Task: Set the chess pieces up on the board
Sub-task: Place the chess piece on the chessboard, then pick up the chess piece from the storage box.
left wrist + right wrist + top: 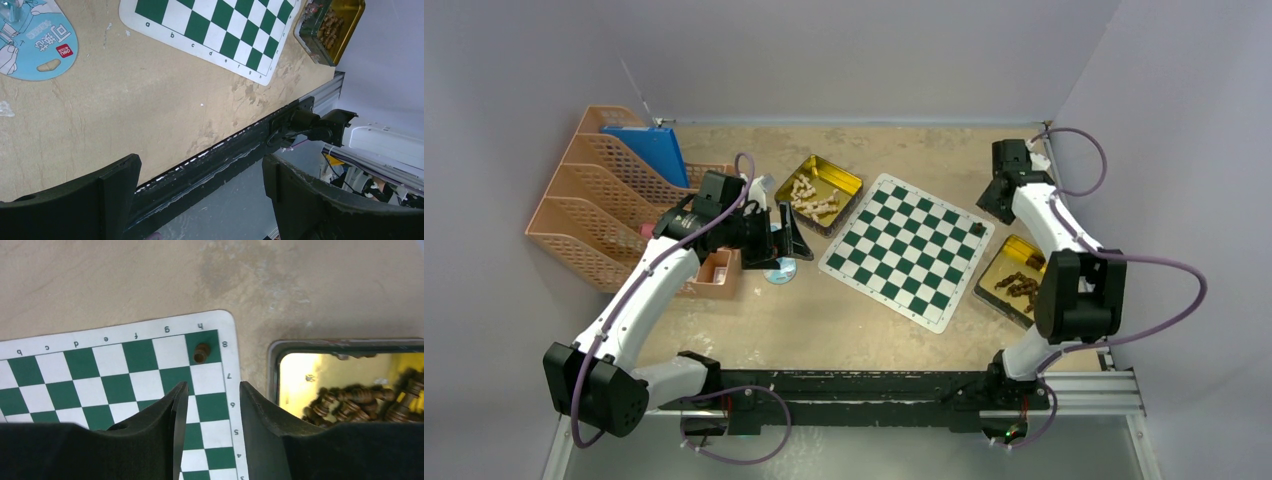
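The green-and-white board [909,250] lies mid-table. One dark brown piece [975,230] stands upright on its far right corner square, h8 [201,352]. My right gripper [212,387] hovers just short of that piece, open, with nothing between its fingers; from above it [997,205] sits beside the board's right corner. More dark pieces [360,402] lie in a gold tin [1016,280] right of the board. Pale pieces [814,200] fill another gold tin [839,175] at the board's upper left. My left gripper [790,243] is open and empty left of the board, its fingers [115,187] spread wide.
An orange file rack [614,200] with a blue folder stands at the far left. A small orange box [717,268] and a blue-printed disc [37,42] lie by the left gripper. The black rail [225,150] marks the table's near edge.
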`<state>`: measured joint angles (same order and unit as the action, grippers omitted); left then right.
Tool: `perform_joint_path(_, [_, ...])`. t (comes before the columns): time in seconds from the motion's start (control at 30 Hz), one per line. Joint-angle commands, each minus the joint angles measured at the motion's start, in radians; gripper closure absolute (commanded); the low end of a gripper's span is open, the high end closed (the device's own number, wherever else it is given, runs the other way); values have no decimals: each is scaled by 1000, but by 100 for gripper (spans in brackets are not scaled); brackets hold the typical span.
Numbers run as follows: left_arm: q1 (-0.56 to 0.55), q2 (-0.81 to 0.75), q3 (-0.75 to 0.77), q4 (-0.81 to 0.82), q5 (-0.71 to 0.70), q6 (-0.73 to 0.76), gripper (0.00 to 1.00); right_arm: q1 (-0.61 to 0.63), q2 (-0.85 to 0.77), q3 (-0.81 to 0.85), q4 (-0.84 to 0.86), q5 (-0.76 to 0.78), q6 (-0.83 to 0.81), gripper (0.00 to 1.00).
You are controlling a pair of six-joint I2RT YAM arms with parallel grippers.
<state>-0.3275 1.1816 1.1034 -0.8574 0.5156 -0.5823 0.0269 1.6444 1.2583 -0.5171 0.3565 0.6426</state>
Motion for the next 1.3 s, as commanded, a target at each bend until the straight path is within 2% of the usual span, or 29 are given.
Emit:
perform_joint_path(0.0, [4,-20,30,31,24,29,9,-24,-111,-12,-72,90,21,55])
perform_joint_path(0.1, [4,-27,22,24,28,29,9,-56,-164,-37,-104,117,31,55])
perform_joint_path(0.5, [4,-62,-50,18,46,28,9,-184,-308,-237,-116,46,93,61])
perform_joint_path(0.9, [4,-49,-20,-10,47,45,9,-192,-325,-380,-60,-37,148,66])
perform_joint_path(1.27, [4,-38,-11,-12,49,44,9,-210,-291,-398,-28,-60,169,66])
